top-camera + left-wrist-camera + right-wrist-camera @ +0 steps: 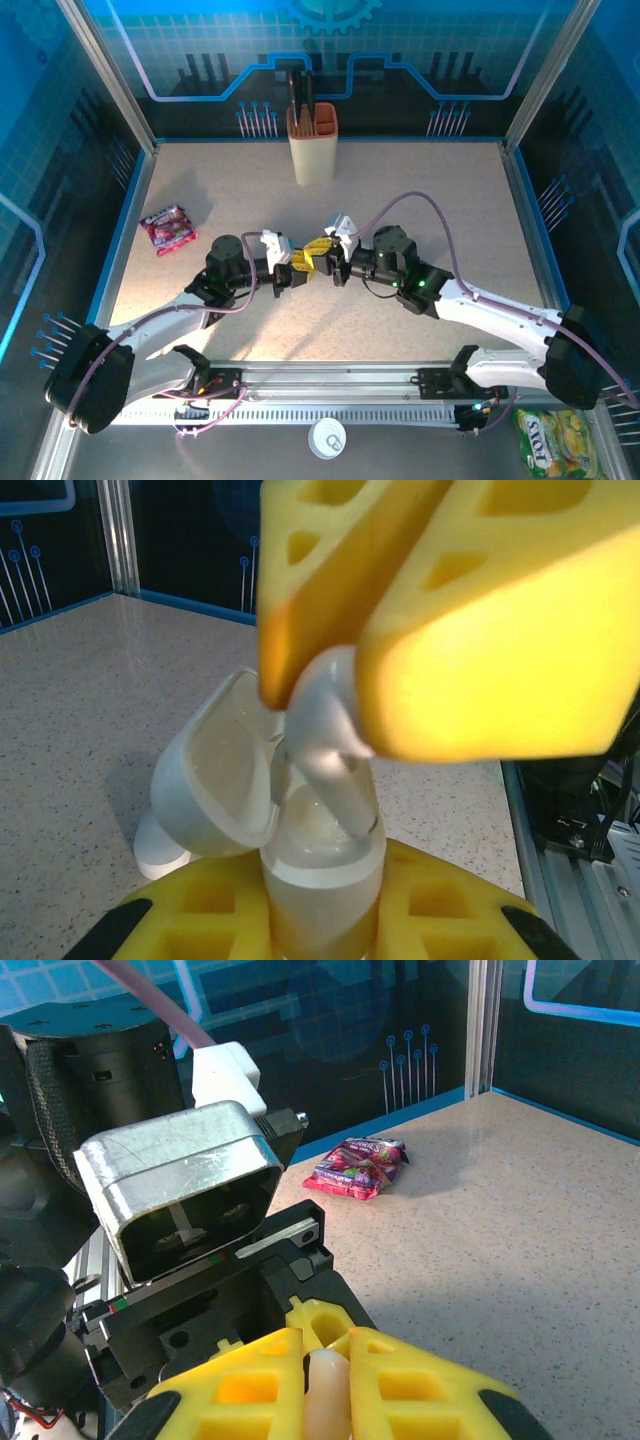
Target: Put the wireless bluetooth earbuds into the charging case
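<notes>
Two-gripper meet over middle of table (420, 180). Clamped in left gripper (320, 915): white charging case (320, 858), upright, lid (215, 775) flipped open to one side. Pinched tight in right gripper (335, 680): one whitish earbud (335, 770), stem pointing down into the case's open mouth. Fully seated or not, cannot tell. From right wrist, same earbud squeezed between yellow fingers (245, 1390). Well apart on table, toward left side: pink snack packet (167, 229). Near far edge: beige knife block (313, 145) with dark handles. Off table at near right: yellow-green bag (558, 442).
</notes>
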Controlling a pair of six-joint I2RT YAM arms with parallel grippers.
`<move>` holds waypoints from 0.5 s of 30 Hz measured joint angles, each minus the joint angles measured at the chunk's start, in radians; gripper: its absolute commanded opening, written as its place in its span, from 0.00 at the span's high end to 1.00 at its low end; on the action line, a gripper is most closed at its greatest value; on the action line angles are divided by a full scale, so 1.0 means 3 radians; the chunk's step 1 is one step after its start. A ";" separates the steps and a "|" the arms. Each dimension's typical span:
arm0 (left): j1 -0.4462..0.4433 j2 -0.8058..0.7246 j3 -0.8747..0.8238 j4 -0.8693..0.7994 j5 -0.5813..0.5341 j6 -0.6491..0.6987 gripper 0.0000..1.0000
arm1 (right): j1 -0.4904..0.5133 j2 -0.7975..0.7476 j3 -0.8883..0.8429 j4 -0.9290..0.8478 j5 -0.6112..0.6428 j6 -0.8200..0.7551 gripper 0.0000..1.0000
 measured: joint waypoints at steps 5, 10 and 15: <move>0.0000 -0.0004 0.0000 0.0055 0.0000 -0.0066 0.84 | 0.0000 0.0061 0.0000 0.0074 -0.0015 0.0001 0.87; -0.0001 -0.0004 0.0000 0.0132 0.0000 -0.0103 0.84 | -0.0004 0.0098 0.0000 0.0151 -0.0019 0.0001 0.87; -0.0004 -0.0004 0.0000 0.0174 -0.0014 -0.0168 0.84 | -0.0022 0.0099 0.0000 0.0188 -0.0033 0.0003 0.85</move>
